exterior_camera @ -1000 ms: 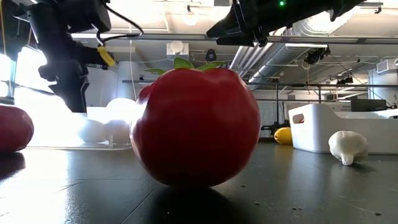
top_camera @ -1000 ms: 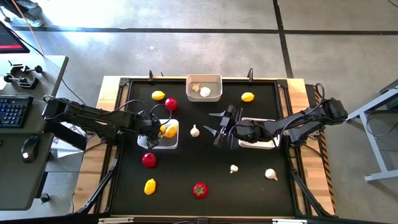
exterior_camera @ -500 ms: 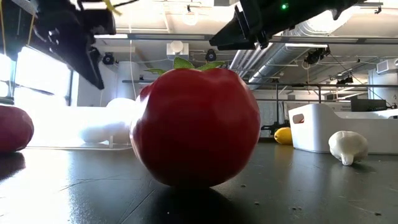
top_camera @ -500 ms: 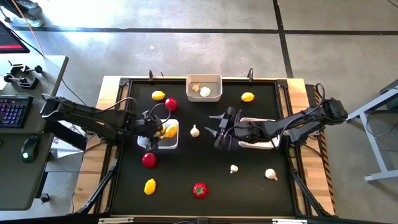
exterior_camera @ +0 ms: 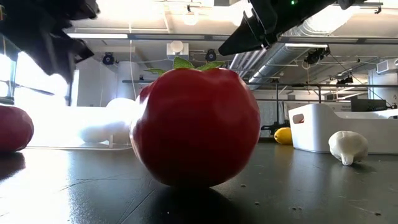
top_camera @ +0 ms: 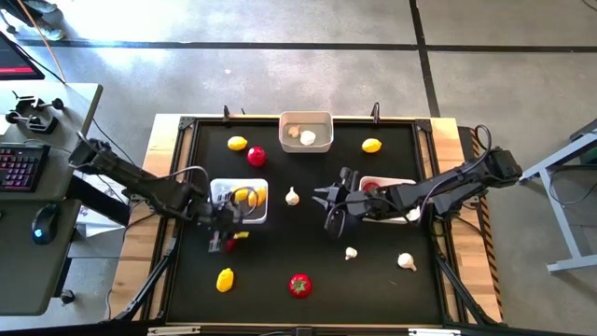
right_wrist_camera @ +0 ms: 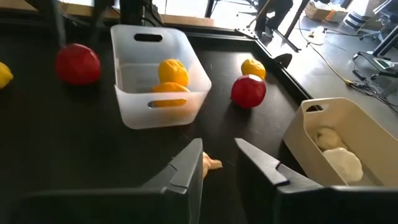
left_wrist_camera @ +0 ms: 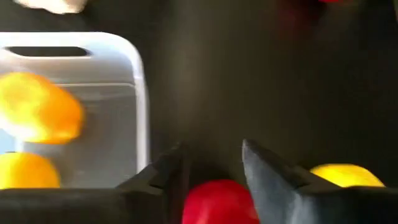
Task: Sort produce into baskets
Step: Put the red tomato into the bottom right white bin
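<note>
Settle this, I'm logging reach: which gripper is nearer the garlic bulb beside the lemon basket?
Right. The right gripper sits just past the garlic bulb; the left gripper is beyond the lemon basket.

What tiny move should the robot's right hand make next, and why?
Probably ease closer to the small white garlic-like bulb, centring it. The right hand is open, and the bulb shows in the gap, half hidden behind one finger and not yet gripped.

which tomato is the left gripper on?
The tomato between the left gripper fingers, just below the lemon basket; the others lie clear of it.
</note>
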Tool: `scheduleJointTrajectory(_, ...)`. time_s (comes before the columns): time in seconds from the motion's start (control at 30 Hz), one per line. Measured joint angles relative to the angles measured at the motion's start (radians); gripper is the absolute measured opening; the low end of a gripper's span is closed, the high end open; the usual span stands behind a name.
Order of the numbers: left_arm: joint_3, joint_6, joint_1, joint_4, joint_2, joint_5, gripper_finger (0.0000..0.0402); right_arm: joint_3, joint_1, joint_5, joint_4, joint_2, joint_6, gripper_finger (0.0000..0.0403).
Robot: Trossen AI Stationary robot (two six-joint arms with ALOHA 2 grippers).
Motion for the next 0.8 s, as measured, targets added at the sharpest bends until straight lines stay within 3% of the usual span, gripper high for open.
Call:
scheduleJointTrajectory(0.27,0.002,-0.141,-0.159,-0.011,0.000,0.012,0.0050,0.000,-0.003,0.000,-0.006,0.000,-0.002,0.0074)
scheduleJointTrajectory(0.43,0.071,-0.165,-0.233,-0.106,0.000,-0.014,0.0033,0.000,-0.003,0.000,-0.006,0.000,-0.005,0.0074)
scheduleJointTrajectory(0.6,0.135,-0.196,-0.259,-0.182,0.006,-0.006,0.0067,0.000,-0.003,0.000,-0.006,0.000,-0.002,0.0074)
scheduleJointTrajectory(0.8,0.141,-0.330,-0.253,-0.265,0.080,0.017,0.0155,0.000,-0.003,0.000,-0.010,0.000,-0.004,0.0074)
